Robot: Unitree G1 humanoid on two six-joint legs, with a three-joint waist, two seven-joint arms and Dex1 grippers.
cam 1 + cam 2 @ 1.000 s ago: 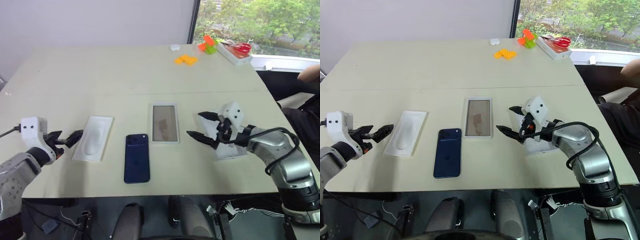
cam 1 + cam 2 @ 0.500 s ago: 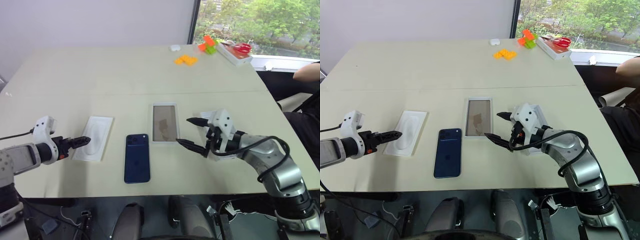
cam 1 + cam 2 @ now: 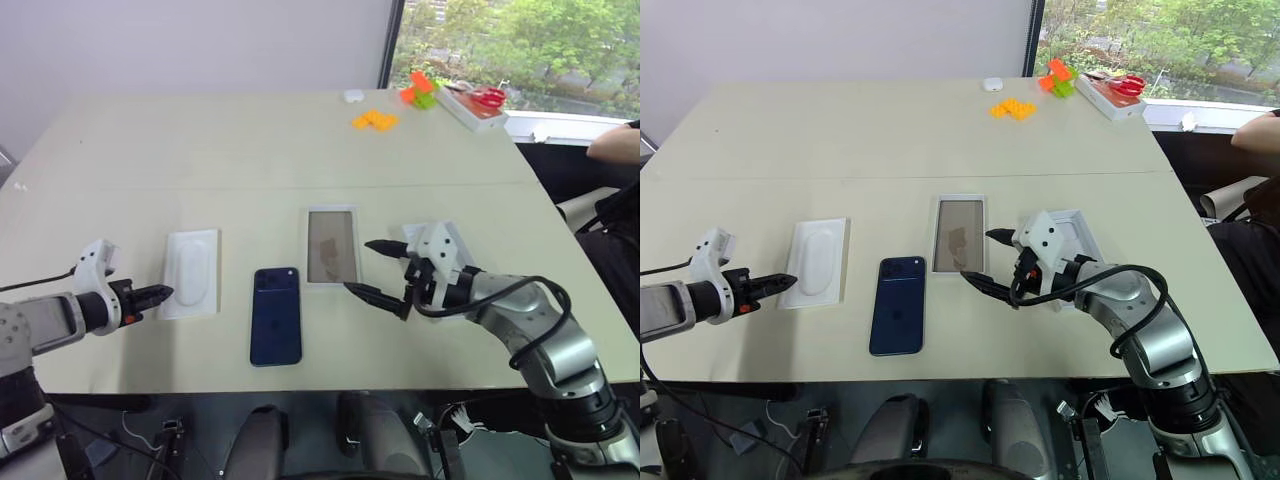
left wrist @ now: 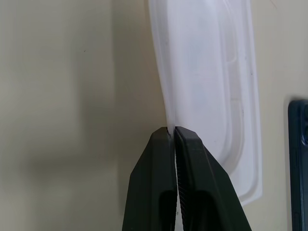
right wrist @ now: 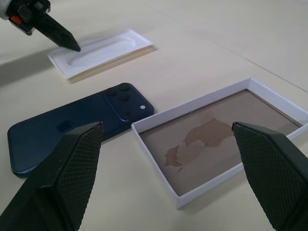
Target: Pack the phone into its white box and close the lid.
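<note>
Snapped together now, the left pincer [image 3: 160,294], which stood wide apart a second ago; its black tips meet at the near edge of the white moulded insert [image 3: 192,286], and the left wrist view shows them pressed tight right against that rim [image 4: 169,132]. Over on the other side the right pincer [image 3: 987,257] has slid in leftward and hangs fully apart, gripping nothing, its two textured fingers spread over the near end of the white box [image 3: 959,234]. That box is a shallow white tray with a tan-grey, blotched floor, lying open and empty mid-counter. The phone [image 3: 898,305], slim, dark navy, rounded corners, camera bump up at the far corner, lies flat on the counter [image 3: 230,150] between insert and box, just beside both, untouched. The lid [image 3: 1081,238] sits behind the right pincer, largely hidden by it. Far off by the window: orange and green blocks [image 3: 373,120] and red scissors [image 3: 485,96] on a white tray.
</note>
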